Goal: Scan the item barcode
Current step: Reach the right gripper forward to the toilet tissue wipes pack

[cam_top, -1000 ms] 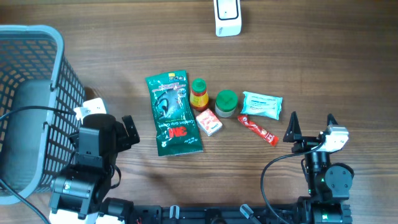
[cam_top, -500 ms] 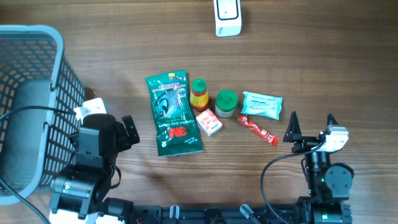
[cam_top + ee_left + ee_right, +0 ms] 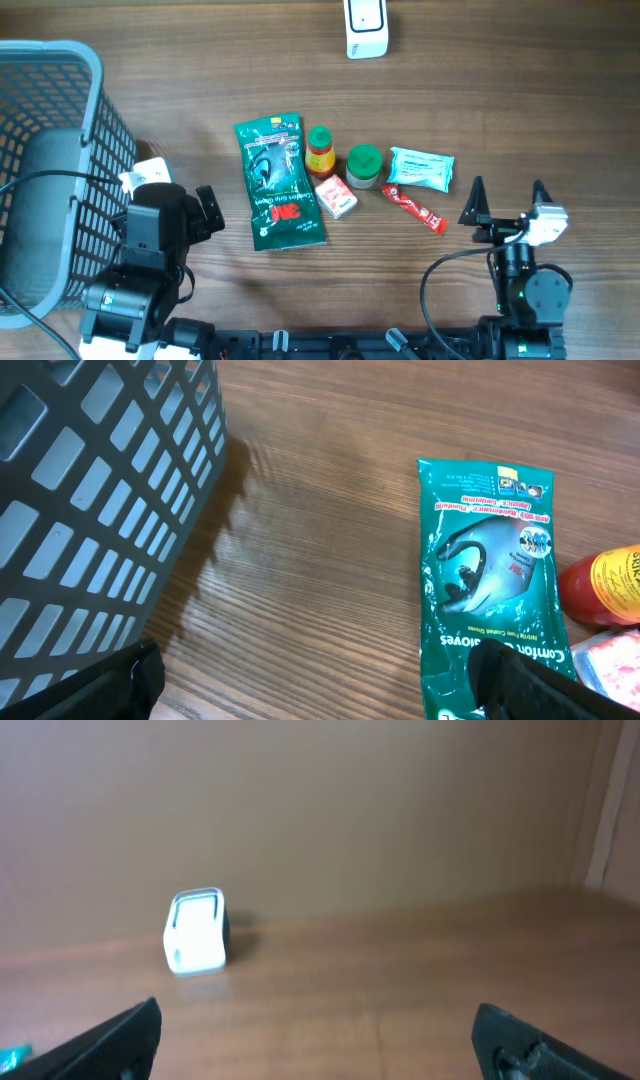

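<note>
1. The left arm is waiting and the right arm is starting to move at the near edge of the brown wooden worktop (image 3: pixel 520 90). The left end effector (image 3: pixel 320 688) is hanging beside the blue-grey plastic mesh basket (image 3: pixel 60 62), fingers spread wide and empty. The right end effector (image 3: pixel 508 198) is pointing at the far edge, fingers equally wide apart and gripping nothing.
2. Just beyond them the items are lying in a loose row: a green foil 3M packet (image 3: pixel 275 185), a small red-and-white box (image 3: pixel 336 197), a red sachet (image 3: pixel 414 208), a green-capped bottle (image 3: pixel 320 150), a green-lidded jar (image 3: pixel 364 165) and a pale teal wipes pack (image 3: pixel 421 168).
3. Farthest off, well apart from them, the white scanner (image 3: pixel 366 28) is standing.
4. Judging by this, the task is only beginning. The next move is calling for one arm to reach down, close on an item and carry its barcode before the scanner.
</note>
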Robot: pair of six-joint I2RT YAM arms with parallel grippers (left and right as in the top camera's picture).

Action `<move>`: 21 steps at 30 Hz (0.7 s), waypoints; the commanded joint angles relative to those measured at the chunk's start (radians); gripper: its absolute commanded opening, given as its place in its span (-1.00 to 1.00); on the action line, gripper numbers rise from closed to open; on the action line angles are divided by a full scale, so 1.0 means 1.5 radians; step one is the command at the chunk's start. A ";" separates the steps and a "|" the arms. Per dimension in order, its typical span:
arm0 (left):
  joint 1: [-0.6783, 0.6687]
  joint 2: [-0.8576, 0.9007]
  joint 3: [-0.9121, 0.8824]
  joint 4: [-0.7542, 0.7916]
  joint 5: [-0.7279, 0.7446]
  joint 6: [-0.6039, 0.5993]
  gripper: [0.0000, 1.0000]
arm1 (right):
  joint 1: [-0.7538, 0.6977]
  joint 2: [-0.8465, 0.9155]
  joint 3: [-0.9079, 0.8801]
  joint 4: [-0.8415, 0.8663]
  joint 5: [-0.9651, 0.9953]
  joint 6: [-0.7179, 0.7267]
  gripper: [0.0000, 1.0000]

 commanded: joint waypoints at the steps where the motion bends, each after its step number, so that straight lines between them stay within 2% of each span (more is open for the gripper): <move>1: 0.004 -0.004 0.000 0.001 0.008 -0.008 1.00 | -0.002 -0.001 -0.001 0.068 0.007 0.008 0.99; 5: 0.004 -0.004 0.000 0.001 0.008 -0.008 1.00 | -0.002 -0.001 -0.001 0.151 -0.087 0.072 0.99; 8: 0.004 -0.004 0.000 0.001 0.008 -0.008 1.00 | -0.002 -0.001 -0.001 0.187 -0.168 0.073 1.00; 13: 0.004 -0.004 0.000 0.001 0.008 -0.008 1.00 | -0.002 0.013 0.031 0.193 -0.200 0.066 0.99; 16: 0.004 -0.004 0.000 0.001 0.008 -0.008 1.00 | -0.002 0.051 0.096 0.146 -0.199 0.065 0.99; 21: 0.004 -0.004 0.000 0.001 0.008 -0.008 1.00 | -0.002 0.264 0.354 -0.065 -0.227 0.043 0.99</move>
